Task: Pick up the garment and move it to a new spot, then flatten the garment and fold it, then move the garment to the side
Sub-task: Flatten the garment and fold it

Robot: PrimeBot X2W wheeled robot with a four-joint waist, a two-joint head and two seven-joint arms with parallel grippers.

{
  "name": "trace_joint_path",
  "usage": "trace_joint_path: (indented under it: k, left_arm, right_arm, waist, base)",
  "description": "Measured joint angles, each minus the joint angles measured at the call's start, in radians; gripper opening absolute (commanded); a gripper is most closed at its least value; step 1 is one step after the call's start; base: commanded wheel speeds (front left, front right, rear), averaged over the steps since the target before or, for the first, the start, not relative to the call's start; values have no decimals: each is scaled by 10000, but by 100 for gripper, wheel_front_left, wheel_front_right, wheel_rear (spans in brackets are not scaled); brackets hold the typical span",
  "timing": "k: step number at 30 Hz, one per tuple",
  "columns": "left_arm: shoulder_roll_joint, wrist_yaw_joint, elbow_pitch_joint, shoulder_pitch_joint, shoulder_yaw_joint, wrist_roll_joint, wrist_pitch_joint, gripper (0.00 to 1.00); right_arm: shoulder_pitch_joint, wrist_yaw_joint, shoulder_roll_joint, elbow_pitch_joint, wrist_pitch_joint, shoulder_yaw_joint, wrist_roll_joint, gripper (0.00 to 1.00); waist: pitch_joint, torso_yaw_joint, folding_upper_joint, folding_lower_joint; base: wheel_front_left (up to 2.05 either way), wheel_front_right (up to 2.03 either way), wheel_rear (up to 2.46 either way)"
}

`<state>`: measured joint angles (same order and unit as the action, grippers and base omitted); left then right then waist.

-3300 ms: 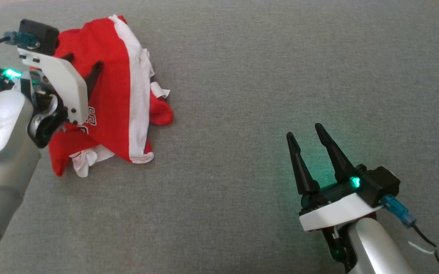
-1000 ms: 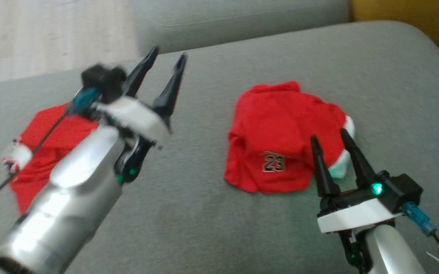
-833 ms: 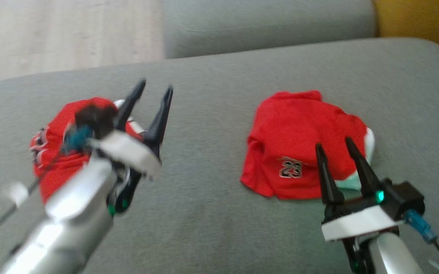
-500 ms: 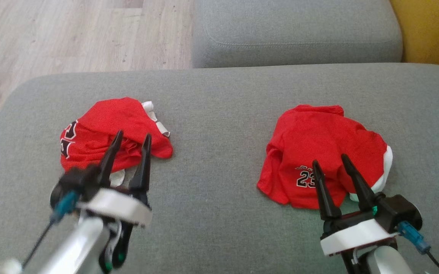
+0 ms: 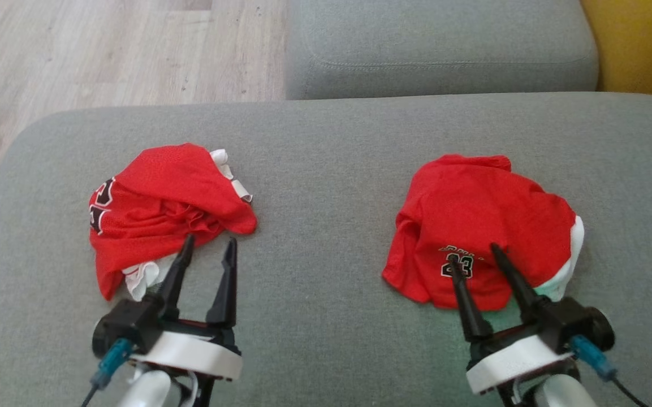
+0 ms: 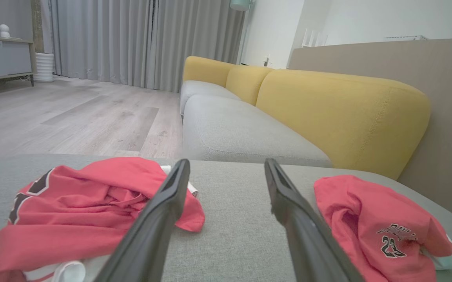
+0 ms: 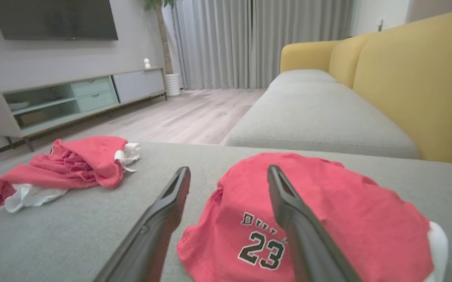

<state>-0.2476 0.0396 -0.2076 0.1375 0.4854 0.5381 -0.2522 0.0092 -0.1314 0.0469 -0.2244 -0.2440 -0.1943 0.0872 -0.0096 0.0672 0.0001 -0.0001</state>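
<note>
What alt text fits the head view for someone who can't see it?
Two crumpled red jerseys lie apart on a grey sofa cushion: the left jersey shows white trim, the right jersey the number 23. The left gripper and right gripper rise from the bottom edge, open and empty, each pointing at the jersey on its side.

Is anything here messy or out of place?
Both red shirts are crumpled heaps on the grey sofa seat: the left shirt has white fabric spilling out underneath, and the right shirt is bunched around its 23. The left hand and right hand are open and empty.
</note>
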Motion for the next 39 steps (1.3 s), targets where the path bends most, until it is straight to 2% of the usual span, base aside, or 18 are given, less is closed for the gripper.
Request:
trace_joint_path:
  k: [6,15,26,27,28,29,35,38,39]
  left_arm:
    - [351,-380,-221,44,-54,-336,0,100]
    - [800,-853,-525,478,-282,-610,0,100]
    - [1277,-1208,-750,829,-635,-928,0,100]
    - [1298,-1233,-765,828,-683,-988,0,100]
    - [1312,-1279,-792,825,-715,-1030,0,100]
    - [1323,-1289,-821,825,-748,-1078,0,100]
    - [1438,-1383,-932,803,-1041,-1164,0,100]
    - [1507,-1425,-947,755,-1154,-1168,0,100]
    - [1547,-1453,-949,647,-1239,-1168,0,100]
  right_arm:
    - [-540,0,0,-686,861,-201,-431,100]
    - [-1720,0,6,-2790,2305,-403,-1022,100]
    - [-2990,0,13,-4479,2711,-420,-1118,100]
    - [-3100,0,19,-4592,2713,-474,-1039,36]
    - [-3173,0,21,-4679,2711,-522,-974,36]
    - [-3230,0,23,-4717,2683,-568,-888,0]
    - [-3301,0,100,-4769,1764,-1335,25,0]
    - [-3510,0,100,-4441,1338,-1827,706,0]
    - [-3901,0,115,-4080,1124,-2213,1292,0]
  waist:
    - [244,214,0,1]
    - [822,719,0,1]
    - [1389,1257,0,2]
    - [1403,1272,0,1]
    - [1401,1271,0,2]
    - [1386,1263,0,2]
    - [1048,1119,0,2]
    - [771,1044,0,1]
    - [568,1005,0,1]
  base:
    - [0,0,0]
    - [0,0,0]
    - [0,0,0]
    - [0,0,0]
    - [0,0,0]
    - [0,0,0]
    - [0,0,0]
    - [0,0,0]
    - [0,0,0]
